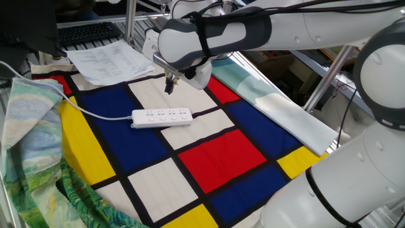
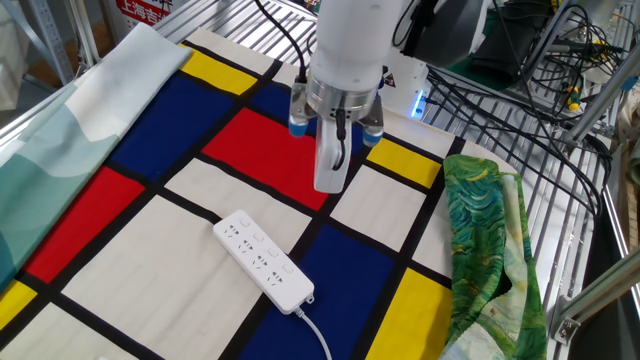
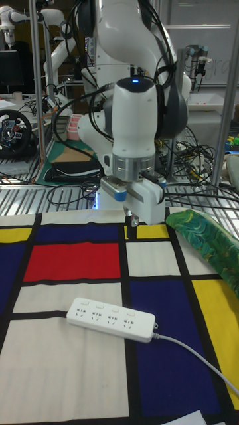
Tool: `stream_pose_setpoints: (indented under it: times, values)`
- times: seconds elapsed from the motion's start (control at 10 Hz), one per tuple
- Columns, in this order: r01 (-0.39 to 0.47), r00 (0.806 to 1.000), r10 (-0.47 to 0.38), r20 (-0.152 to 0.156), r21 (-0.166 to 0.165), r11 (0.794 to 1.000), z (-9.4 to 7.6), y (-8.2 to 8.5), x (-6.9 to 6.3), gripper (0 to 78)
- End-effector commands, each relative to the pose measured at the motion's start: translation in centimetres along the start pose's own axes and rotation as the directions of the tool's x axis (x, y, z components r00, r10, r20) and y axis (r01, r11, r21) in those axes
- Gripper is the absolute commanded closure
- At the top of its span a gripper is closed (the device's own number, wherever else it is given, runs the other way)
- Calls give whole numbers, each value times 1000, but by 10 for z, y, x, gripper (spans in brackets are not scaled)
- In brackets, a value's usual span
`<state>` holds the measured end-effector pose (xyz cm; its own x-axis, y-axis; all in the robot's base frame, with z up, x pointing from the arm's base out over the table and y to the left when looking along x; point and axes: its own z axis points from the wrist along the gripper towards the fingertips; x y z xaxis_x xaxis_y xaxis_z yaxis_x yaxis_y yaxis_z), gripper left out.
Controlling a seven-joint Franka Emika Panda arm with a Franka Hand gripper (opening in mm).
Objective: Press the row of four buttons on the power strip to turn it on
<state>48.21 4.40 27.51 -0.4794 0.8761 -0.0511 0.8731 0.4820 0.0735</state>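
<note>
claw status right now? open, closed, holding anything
claw: closed; it holds nothing and hangs above the cloth, apart from the power strip.

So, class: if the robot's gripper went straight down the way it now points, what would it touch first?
Probably the colour-block tablecloth, not the long white power strip. The gripper hangs above the cloth beside the strip, though depth is uncertain.

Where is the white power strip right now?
The power strip lies flat across white and blue blocks of the checkered cloth, below and in front of the gripper that hangs above the cloth. Its cord trails toward the green cloth.
</note>
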Motion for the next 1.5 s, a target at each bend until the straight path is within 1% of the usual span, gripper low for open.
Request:
stream_pose_setpoints:
  times: [0.1,0.2,0.4,0.5,0.6,0.7,0.8,0.9,1.1,1.3,1.5]
  values:
    - [-19,1000,18,-23,-14,1000,-1,1,0,776]
    - [-38,999,37,-29,-16,999,-1,1,0,776]
    - [-52,998,51,-24,-16,999,-1,1,0,776]
    - [-59,998,58,-17,-29,998,-1,1,0,776]
    - [-56,998,55,-22,-33,998,-1,1,0,776]
    - [-48,998,47,-30,-35,998,-1,1,0,776]
    - [-51,997,48,-53,-46,998,-1,1,0,776]
    - [-55,996,52,-66,-49,997,-1,1,0,776]
    - [-81,994,78,-73,-42,996,0,2,0,776]
    - [-117,991,114,-64,-35,993,6,6,4,776]
    - [-137,989,135,-62,-33,990,12,10,7,776]
